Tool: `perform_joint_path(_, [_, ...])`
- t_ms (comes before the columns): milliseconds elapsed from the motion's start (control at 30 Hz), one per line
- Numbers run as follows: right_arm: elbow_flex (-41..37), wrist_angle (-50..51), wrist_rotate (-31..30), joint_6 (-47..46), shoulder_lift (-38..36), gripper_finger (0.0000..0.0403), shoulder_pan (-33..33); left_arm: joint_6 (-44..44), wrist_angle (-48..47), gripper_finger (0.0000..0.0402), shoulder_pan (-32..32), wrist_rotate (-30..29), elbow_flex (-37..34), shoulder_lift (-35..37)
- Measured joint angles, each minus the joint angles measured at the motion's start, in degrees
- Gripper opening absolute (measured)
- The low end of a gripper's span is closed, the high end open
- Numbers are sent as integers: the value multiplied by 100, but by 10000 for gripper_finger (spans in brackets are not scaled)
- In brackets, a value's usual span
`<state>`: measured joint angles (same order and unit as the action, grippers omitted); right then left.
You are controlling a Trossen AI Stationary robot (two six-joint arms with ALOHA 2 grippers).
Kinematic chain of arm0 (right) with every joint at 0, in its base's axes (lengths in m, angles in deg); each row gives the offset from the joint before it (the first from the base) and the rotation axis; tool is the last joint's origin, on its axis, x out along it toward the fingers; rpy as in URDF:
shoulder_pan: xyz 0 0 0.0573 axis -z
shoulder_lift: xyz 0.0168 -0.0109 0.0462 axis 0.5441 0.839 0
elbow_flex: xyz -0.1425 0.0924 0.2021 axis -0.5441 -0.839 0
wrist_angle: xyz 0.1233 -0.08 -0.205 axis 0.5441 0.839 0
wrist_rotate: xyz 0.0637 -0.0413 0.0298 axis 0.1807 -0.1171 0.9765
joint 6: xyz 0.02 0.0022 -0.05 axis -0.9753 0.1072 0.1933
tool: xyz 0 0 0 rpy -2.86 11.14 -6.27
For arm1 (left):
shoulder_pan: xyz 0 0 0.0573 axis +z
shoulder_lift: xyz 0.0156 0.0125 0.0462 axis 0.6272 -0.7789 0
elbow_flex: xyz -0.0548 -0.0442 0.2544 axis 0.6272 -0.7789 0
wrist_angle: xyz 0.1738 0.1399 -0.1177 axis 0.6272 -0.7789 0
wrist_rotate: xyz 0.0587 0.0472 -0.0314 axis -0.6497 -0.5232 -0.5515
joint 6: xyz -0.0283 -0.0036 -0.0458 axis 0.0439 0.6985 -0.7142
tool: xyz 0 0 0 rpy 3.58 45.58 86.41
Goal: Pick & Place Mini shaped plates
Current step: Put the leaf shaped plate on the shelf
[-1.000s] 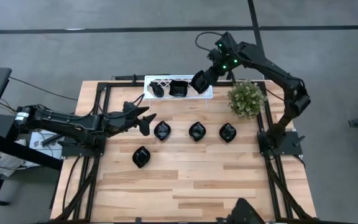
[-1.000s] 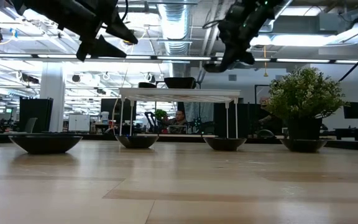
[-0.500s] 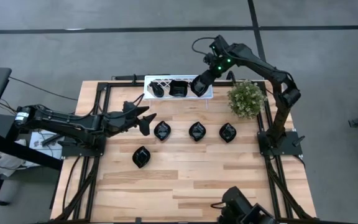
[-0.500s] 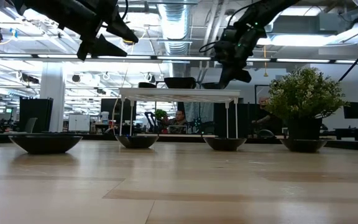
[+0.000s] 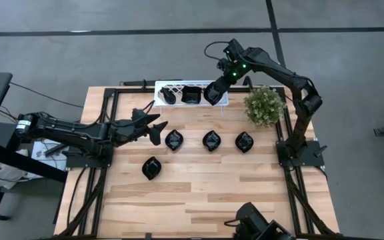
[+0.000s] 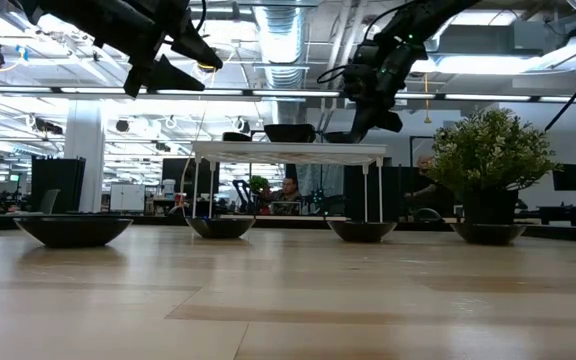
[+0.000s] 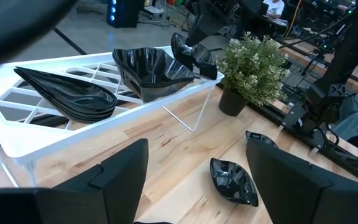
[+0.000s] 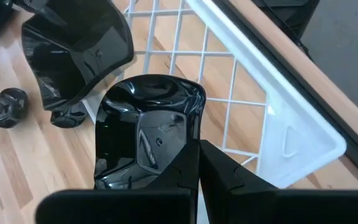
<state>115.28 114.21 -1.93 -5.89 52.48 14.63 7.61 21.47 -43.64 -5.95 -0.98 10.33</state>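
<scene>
The white lattice rack [image 5: 179, 87] stands at the table's far edge and bears a black teardrop plate [image 7: 67, 94] and a lobed square plate [image 7: 151, 71]. My right gripper [image 5: 216, 85] is over the rack's right end, shut on a third glossy black plate [image 8: 143, 134]. Several more mini plates rest bottom down on the wood: three in a row [image 5: 174, 140] [image 5: 211, 141] [image 5: 244, 141] and one nearer [image 5: 152, 168]. My left gripper [image 5: 157, 127] hovers open, high above the table just left of that row; its fingers [image 7: 120, 177] hold nothing. My right gripper pinches the plate by its rim [image 8: 185, 149], on the side nearest the wrist. The fingers [image 8: 225, 171] come slanting down from the far right. The plate tilts over the rack's right end; whether it touches the lattice, I cannot tell.
A small potted plant [image 5: 265, 105] stands at the table's far right, right of the rack. The near half of the wooden table [image 5: 205, 200] is bare board. Dark frame rails run along both sides [image 5: 105, 120].
My right gripper has come down and slightly toward the table's near edge, carrying the plate from above the rack's right end to the level of the rack top. It has stayed shut on the plate.
</scene>
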Motion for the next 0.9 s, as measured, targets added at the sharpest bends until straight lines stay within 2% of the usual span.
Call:
perform_joint_path(333, [0, 19, -33, 49, 0, 2, -114, 0, 4, 273, 1, 1, 4, 0])
perform_joint_path(600, [0, 18, -367, 93, 0, 30, -109, -2, 14, 274, 0, 1, 4, 0])
perform_joint_path(900, [0, 17, -390, 105, 0, 50, -107, -2, 48, 274, 2, 1, 7, -2])
